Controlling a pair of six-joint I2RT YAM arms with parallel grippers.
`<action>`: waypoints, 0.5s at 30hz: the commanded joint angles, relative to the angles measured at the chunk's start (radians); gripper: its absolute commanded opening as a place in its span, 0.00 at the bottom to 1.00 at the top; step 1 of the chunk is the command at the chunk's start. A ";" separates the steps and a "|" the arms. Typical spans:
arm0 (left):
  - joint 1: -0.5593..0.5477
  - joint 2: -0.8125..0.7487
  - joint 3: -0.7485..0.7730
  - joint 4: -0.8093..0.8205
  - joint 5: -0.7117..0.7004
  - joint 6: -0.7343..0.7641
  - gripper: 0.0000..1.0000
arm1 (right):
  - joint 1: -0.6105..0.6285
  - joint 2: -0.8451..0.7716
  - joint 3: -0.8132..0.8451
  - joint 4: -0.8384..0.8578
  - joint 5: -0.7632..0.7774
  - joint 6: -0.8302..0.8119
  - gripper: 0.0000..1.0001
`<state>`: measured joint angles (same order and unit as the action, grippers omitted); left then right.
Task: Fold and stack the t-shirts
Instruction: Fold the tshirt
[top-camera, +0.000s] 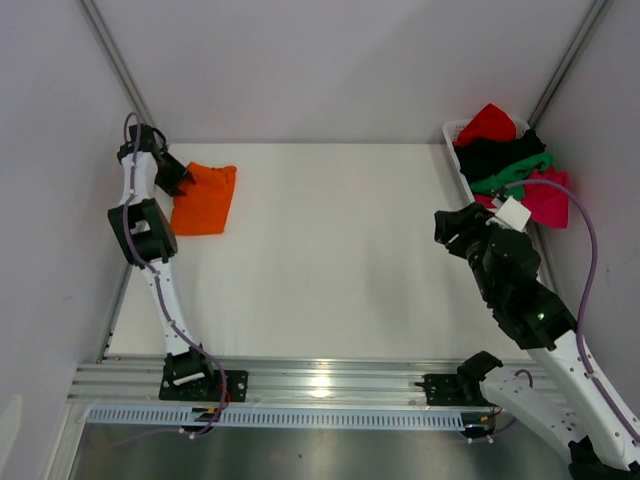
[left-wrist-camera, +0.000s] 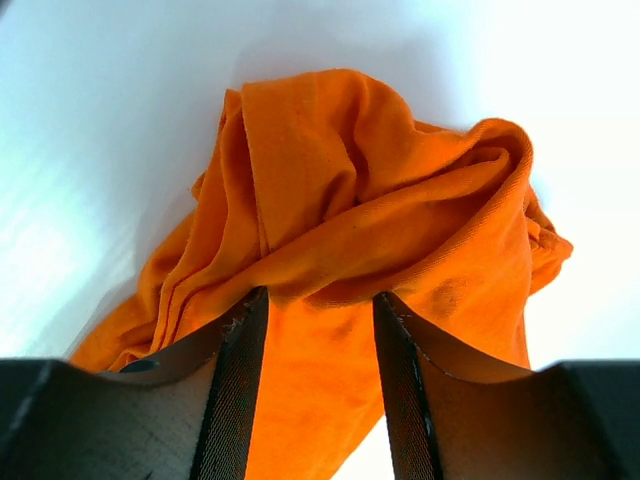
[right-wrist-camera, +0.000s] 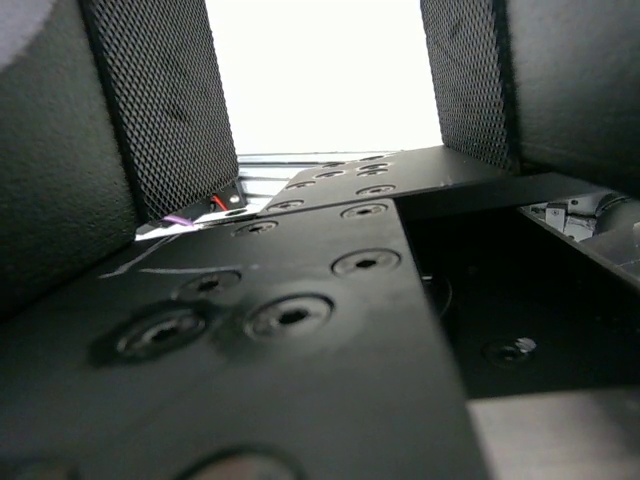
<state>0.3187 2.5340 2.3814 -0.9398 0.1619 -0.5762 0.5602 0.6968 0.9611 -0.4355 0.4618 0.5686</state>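
A bright orange t-shirt lies folded flat at the far left of the white table. My left gripper sits at its left edge. In the left wrist view the orange t-shirt bunches up over my left gripper, whose jaws stand apart with cloth lying loose between them. Red, black, green and magenta-pink t-shirts are heaped in the basket at the far right. My right gripper hovers just left of that heap, open and holding nothing; its wrist view shows its pads wide apart.
The white slatted basket stands in the far right corner against the wall. Grey walls close in the table on the left, back and right. An aluminium rail with both arm bases runs along the near edge.
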 joint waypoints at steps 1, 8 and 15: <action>0.034 0.019 0.061 0.044 0.037 -0.022 0.50 | -0.002 -0.048 0.014 0.012 0.003 0.022 0.57; 0.037 -0.009 0.003 0.081 0.111 -0.037 0.47 | 0.000 -0.068 -0.002 -0.005 0.014 0.040 0.57; -0.010 -0.190 -0.149 0.180 0.116 -0.004 0.46 | 0.003 -0.065 -0.030 0.009 -0.006 0.043 0.57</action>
<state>0.3401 2.4920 2.2539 -0.8295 0.2459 -0.5934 0.5606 0.6315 0.9382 -0.4374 0.4618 0.6025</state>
